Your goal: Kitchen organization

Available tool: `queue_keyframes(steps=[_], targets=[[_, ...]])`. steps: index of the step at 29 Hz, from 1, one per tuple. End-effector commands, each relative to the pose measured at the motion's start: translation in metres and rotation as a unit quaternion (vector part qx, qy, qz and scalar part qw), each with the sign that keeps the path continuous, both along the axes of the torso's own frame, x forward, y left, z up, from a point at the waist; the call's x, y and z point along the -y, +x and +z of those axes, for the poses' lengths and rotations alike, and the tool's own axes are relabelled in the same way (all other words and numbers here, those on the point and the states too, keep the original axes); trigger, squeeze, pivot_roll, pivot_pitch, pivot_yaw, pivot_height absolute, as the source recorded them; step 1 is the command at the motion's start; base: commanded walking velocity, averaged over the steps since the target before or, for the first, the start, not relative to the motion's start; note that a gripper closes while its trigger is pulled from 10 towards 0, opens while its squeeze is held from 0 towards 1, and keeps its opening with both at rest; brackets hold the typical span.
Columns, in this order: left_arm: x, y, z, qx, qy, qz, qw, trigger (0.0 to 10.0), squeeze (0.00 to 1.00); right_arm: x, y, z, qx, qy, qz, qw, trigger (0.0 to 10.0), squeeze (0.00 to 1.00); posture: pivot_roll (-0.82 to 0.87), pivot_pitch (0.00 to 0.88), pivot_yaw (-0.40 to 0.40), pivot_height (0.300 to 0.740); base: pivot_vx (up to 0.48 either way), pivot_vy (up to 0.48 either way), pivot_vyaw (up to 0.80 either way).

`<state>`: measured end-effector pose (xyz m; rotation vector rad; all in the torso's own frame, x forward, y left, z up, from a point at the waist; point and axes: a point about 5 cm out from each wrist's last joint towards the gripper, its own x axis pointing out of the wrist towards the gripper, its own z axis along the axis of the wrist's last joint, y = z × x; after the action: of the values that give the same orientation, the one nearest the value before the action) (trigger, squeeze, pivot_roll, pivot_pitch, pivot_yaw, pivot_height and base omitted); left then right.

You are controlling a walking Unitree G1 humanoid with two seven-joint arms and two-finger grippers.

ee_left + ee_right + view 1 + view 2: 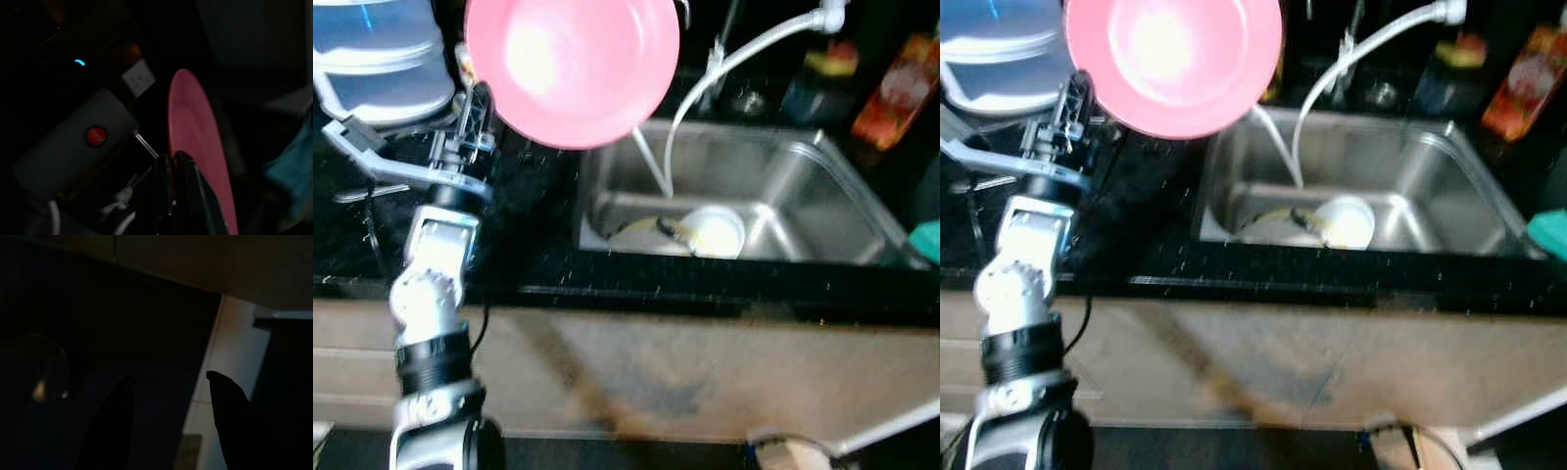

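Note:
A round pink plate (573, 64) is held up above the black counter, just left of the steel sink (803, 162). My left gripper (478, 98) is shut on its left rim, and in the left wrist view the plate (195, 147) stands edge-on between the pinching fingers (183, 169). A white bowl (715, 230) lies in the sink with a dark utensil beside it. My right gripper (168, 382) hangs low beside the cabinet, fingers spread with nothing between them.
Stacked clear plastic containers (377, 59) stand at the back left of the counter. A white faucet hose (744, 49) arcs over the sink. Bottles and a red packet (901, 88) stand behind the sink. A teal object (925, 240) sits at the right edge.

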<state>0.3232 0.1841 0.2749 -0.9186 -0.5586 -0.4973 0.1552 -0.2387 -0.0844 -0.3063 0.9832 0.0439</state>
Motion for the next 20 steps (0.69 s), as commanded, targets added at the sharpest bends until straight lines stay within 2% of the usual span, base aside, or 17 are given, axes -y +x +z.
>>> queue_keyframes(steps=[1, 3, 4, 6, 7, 11, 12, 18, 20], targets=[[0.023, -0.002, 0.007, 0.021, 0.054, -0.027, 0.998, 10.0, 0.00, 0.006, -0.011, -0.003, -0.018, -0.005, -0.007, 1.000, 10.0, 0.00, -0.03, 0.000, -0.033, 0.740, 0.345, 0.000, 0.00], [0.033, -0.006, 0.015, 0.040, 0.090, -0.032, 0.995, 10.0, 0.00, 0.006, -0.011, -0.003, -0.019, -0.006, -0.005, 1.000, 10.0, 0.00, -0.03, 0.000, -0.030, 0.740, 0.343, 0.000, 0.00], [0.033, -0.006, 0.015, 0.040, 0.090, -0.032, 0.995, 10.0, 0.00, 0.006, -0.011, -0.003, -0.019, -0.006, -0.005, 1.000, 10.0, 0.00, -0.03, 0.000, -0.030, 0.740, 0.345, 0.000, 0.00], [0.042, -0.010, 0.026, 0.060, 0.124, -0.031, 0.990, 10.0, 0.00, 0.006, -0.012, -0.003, -0.021, -0.007, -0.002, 1.000, 10.0, 0.00, -0.03, 0.000, -0.033, 0.740, 0.124, 0.000, 0.00], [0.042, -0.010, 0.026, 0.060, 0.124, -0.031, 0.990, 10.0, 0.00, 0.006, -0.012, -0.003, -0.021, -0.007, -0.002, 1.000, 10.0, 0.00, -0.03, 0.000, -0.033, 0.740, 0.000, 0.000, 0.00], [0.057, -0.021, 0.040, 0.100, 0.199, -0.036, 0.974, 10.0, 0.00, 0.006, -0.012, -0.003, -0.022, -0.010, 0.003, 1.000, 10.0, 0.00, -0.02, 0.000, -0.034, 0.740, 0.000, 0.000, 0.00], [0.059, -0.022, 0.041, 0.106, 0.206, -0.037, 0.972, 10.0, 0.00, 0.006, -0.012, -0.003, -0.023, -0.010, 0.003, 1.000, 10.0, 0.00, -0.02, 0.000, -0.034, 0.740, 0.000, 0.000, 0.00], [0.068, -0.025, 0.040, 0.110, 0.234, -0.048, 0.965, 10.0, 0.00, 0.006, -0.012, -0.003, -0.023, -0.010, 0.005, 1.000, 10.0, 0.00, -0.02, 0.000, -0.032, 0.740, 0.000, -0.459, 0.00], [0.071, -0.025, 0.035, 0.104, 0.247, -0.062, 0.962, 10.0, 0.00, 0.006, -0.012, -0.003, -0.023, -0.009, 0.005, 1.000, 10.0, 0.00, -0.02, 0.000, -0.030, 0.740, 0.000, 0.000, 0.00]])
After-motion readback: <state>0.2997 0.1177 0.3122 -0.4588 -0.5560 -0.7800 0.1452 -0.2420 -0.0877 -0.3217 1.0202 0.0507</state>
